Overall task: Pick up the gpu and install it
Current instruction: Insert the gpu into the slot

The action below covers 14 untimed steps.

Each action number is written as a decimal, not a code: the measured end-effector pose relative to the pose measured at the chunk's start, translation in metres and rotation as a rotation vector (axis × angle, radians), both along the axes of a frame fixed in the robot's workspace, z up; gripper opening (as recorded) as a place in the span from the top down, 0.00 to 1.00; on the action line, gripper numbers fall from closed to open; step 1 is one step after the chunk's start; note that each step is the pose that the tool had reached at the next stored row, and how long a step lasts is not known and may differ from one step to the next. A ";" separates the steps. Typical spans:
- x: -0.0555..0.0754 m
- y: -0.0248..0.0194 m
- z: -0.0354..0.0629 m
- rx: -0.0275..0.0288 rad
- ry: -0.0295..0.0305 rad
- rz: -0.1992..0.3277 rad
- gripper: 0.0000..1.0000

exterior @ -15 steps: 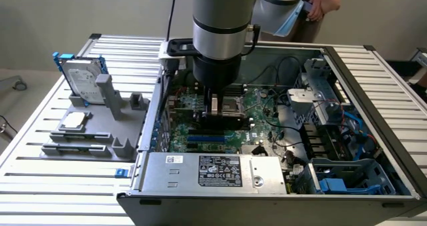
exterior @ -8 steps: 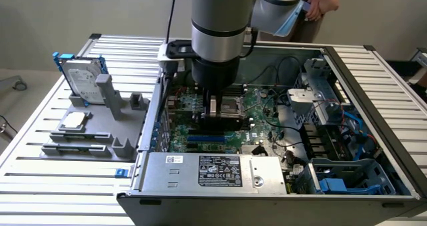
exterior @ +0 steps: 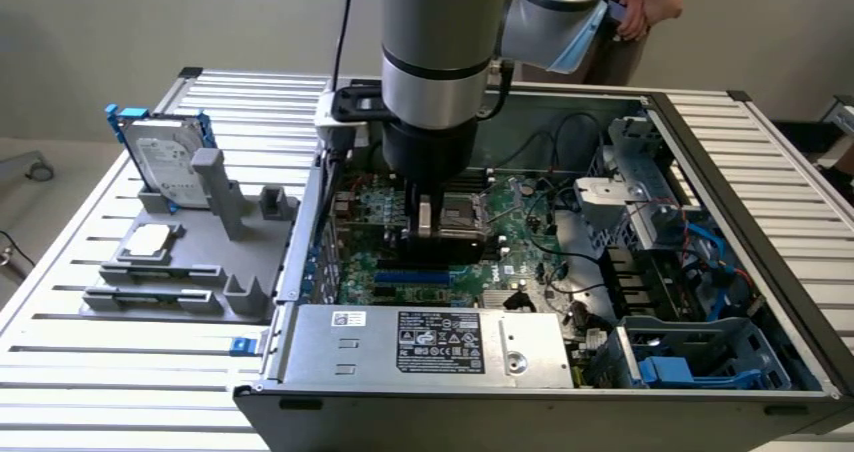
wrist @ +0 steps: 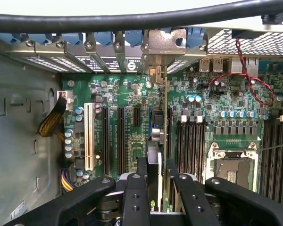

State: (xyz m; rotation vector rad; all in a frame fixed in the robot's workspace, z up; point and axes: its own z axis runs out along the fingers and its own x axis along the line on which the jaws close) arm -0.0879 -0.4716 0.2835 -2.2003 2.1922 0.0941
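The gpu (wrist: 158,141) shows edge-on in the wrist view, standing upright over the green motherboard (wrist: 127,99) inside the open computer case (exterior: 747,202). Its silver bracket (wrist: 164,43) reaches the case's rear slot openings. My gripper (wrist: 158,190) is shut on the card's near end, with black fingers (wrist: 134,197) on both sides of it. In the exterior view the gripper (exterior: 430,222) reaches down into the case, and the gpu (exterior: 451,238) appears as a dark block under it, just above the board.
A grey holder (exterior: 187,262) at the exterior view's left carries a silver hard drive with a blue frame (exterior: 163,157). The power supply (exterior: 427,342) fills the left part of the case's near side. A white slot (wrist: 88,136), the CPU socket (wrist: 233,167) and red wires (wrist: 245,70) surround the card. A person's hand (exterior: 643,10) is behind the case.
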 end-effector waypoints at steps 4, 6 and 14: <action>0.000 0.0000 -0.0027 0.0000 0.0000 -0.005 0.74; 0.000 0.0000 -0.0041 0.0001 0.0000 -0.006 0.74; -0.002 0.0000 -0.0098 0.0000 0.0002 -0.008 0.74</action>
